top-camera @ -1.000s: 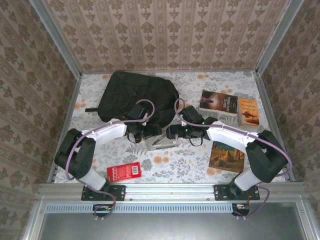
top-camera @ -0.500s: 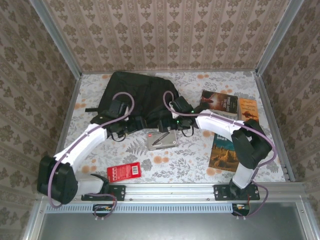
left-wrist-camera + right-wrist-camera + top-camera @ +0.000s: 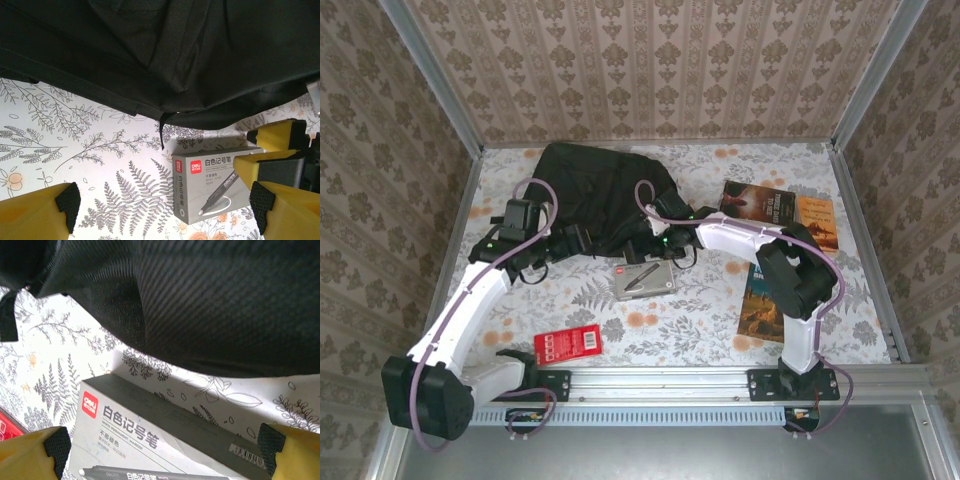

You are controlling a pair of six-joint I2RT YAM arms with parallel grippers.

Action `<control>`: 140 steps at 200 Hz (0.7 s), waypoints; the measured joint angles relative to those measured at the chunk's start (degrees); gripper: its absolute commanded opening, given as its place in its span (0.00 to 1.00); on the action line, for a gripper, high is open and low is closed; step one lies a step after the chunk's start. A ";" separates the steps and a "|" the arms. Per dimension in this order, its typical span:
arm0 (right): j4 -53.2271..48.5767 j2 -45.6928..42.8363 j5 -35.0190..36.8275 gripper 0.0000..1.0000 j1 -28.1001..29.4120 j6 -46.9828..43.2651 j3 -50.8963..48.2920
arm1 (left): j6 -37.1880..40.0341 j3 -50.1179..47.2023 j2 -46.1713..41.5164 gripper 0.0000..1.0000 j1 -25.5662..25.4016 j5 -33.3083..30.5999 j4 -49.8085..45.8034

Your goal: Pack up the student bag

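Student bag (image 3: 595, 185) lies flat at the table's (image 3: 700, 320) far edge, left of centre, near hem facing the arms. I've got both tools at that hem w/ jaws wide apart, nothing held: left tool (image 3: 165, 202) below the zip tab (image 3: 161, 132), right tool (image 3: 162, 442) over the marker box (image 3: 645, 280). My guess: they flank the hem to open the bag first. Box sits just beside it, handy for loading; books (image 3: 757, 205) wait near the right edge.

Fixed overhead camera, above and behind the robot, looks down on the whole table (image 3: 720, 315). Two wrist cameras sit low and very close, facing the near edge of the backpack (image 3: 210, 55). All three views share that edge and the grey marker box (image 3: 150, 435).
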 measured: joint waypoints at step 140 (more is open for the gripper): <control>-8.35 -9.42 5.18 1.00 14.82 -4.76 -8.98 | 1.25 -0.63 -0.28 0.92 0.48 0.76 0.22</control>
